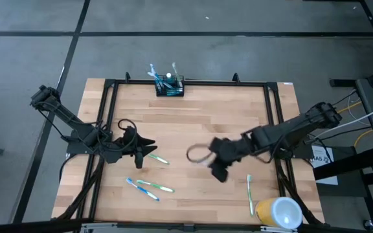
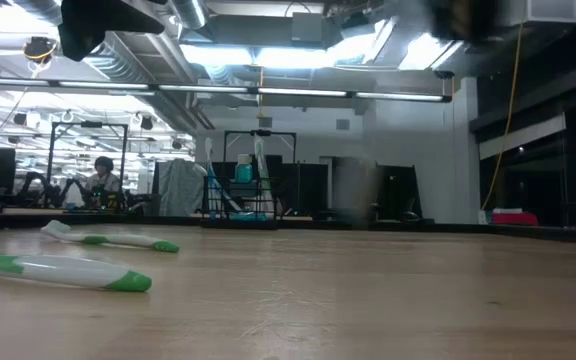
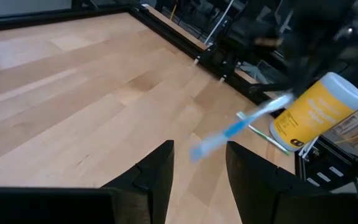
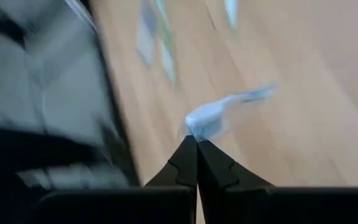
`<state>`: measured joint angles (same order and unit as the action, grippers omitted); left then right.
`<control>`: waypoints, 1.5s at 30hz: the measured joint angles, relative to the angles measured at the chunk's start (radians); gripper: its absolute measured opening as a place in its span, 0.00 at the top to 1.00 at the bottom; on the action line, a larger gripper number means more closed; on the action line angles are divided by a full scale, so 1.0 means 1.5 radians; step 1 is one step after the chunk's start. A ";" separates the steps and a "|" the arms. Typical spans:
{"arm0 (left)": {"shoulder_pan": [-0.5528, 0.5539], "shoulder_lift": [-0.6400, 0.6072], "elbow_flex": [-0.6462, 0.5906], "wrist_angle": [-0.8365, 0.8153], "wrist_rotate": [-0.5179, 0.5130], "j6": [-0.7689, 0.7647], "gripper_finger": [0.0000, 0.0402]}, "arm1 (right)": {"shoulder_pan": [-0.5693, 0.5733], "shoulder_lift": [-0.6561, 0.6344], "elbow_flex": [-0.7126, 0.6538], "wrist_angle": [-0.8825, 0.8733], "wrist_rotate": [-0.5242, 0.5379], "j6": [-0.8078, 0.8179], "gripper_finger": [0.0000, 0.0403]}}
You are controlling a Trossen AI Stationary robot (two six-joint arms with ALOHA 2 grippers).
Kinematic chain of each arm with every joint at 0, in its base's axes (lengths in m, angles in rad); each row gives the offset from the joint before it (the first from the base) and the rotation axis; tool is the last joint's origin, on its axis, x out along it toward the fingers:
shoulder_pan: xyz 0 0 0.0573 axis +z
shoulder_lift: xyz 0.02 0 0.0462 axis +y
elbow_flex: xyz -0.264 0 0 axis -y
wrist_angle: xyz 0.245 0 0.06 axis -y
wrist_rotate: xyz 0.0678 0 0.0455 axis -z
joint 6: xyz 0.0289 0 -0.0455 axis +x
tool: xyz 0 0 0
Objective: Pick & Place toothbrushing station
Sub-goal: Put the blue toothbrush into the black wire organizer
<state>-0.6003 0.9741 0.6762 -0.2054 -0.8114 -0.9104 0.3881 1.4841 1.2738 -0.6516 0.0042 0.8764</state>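
- Right gripper [image 1: 217,162] sits over the middle of the table [image 1: 193,123], fingers pressed together on the tip of a blue-and-white toothbrush [image 4: 222,112]; in the right wrist view the brush slants off to the right from the closed fingertips.
- Blur smears the brush in every view, but the left wrist view shows the same blue toothbrush [image 3: 241,124] hanging in the air, slanted, with nothing under it, so I judge it lifted clear of the wood.
- Toothbrushing station [image 1: 169,85], the small black mesh caddy, stands at the far edge of the table, well apart from the right gripper and off toward the left arm's side of it; two brushes already stand upright inside.
- From the right gripper the caddy lies ahead and across. The held brush's long axis looks closer to level than upright, so my guess is it must be tipped handle-down before it will drop into the narrow opening.
- Left gripper [image 1: 136,150] waits beside the left frame rail, fingers apart and empty, about as near the caddy as the right one is.
- Loose toothbrushes stay on the wood: a green one [image 1: 159,159] just beside the left gripper, a pair [image 1: 149,188] nearer the front edge, and one [image 1: 250,193] beside the yellow-and-white cup [image 1: 279,212].
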 joint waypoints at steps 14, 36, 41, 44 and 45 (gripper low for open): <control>0.000 0.000 0.000 0.000 -0.011 -0.002 0.65 | -0.219 0.074 0.026 0.369 -0.061 -0.056 1.00; 0.000 0.000 0.000 -0.001 -0.059 -0.010 0.65 | -0.476 0.164 0.063 0.635 -0.171 -0.084 1.00; 0.000 0.001 0.000 -0.005 -0.072 -0.014 0.65 | -0.497 0.249 0.189 0.572 -0.224 -0.111 1.00; 0.000 0.000 0.000 -0.005 -0.077 -0.029 0.65 | -0.507 0.306 0.278 0.508 -0.253 -0.149 1.00; -0.002 -0.001 0.000 -0.004 -0.080 -0.033 0.65 | -0.512 0.323 0.304 0.491 -0.267 -0.156 1.00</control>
<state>-0.6031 0.9731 0.6762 -0.2111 -0.9314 -0.9592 -0.3796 1.9692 1.7305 0.0846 -0.3957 0.6425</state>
